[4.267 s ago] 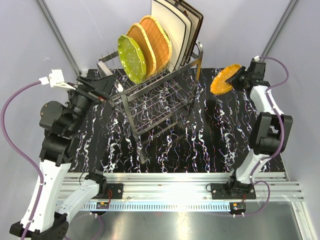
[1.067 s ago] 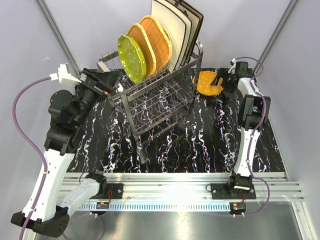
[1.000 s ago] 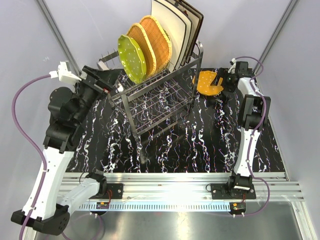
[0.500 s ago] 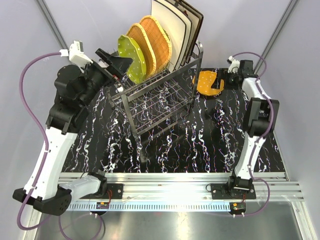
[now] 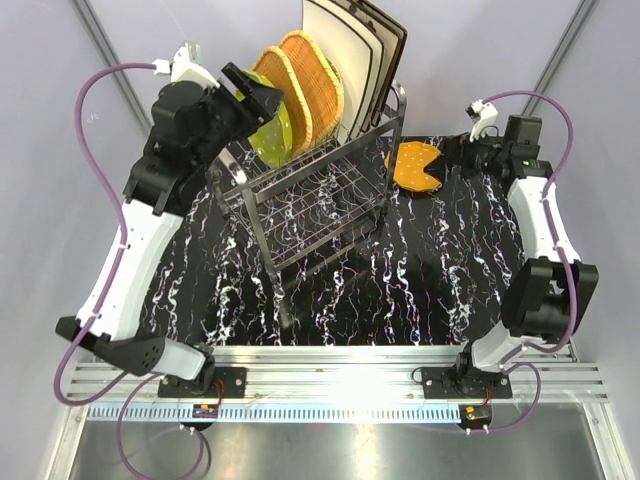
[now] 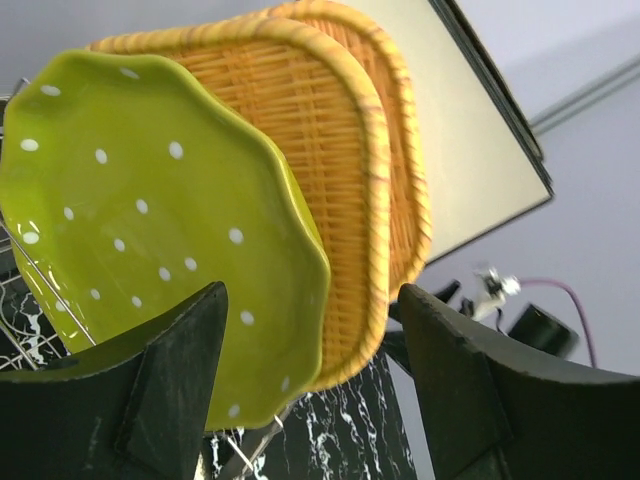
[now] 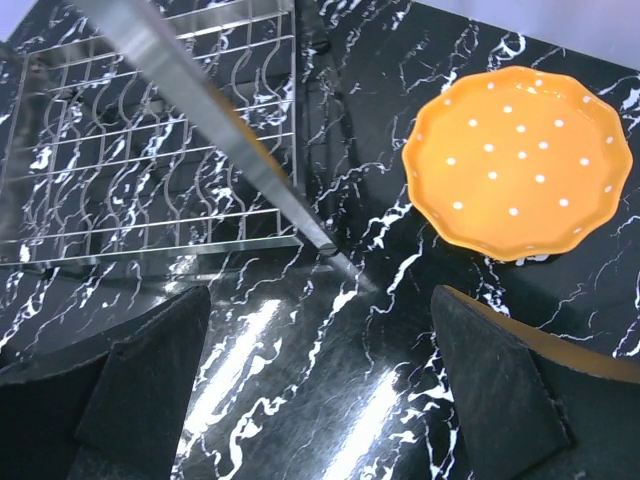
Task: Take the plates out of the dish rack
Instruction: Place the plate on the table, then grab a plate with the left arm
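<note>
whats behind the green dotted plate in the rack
Behind the green dotted plate stand two wicker plates, then a cream square plate. Their lower parts are covered; a dark-rimmed plate behind that is mostly hidden.

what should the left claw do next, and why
Probably close the left claw on the green dotted plate's rim: the wrist view shows that rim between its open jaws, the plate standing in the dish rack, a wicker plate just behind it.
</note>
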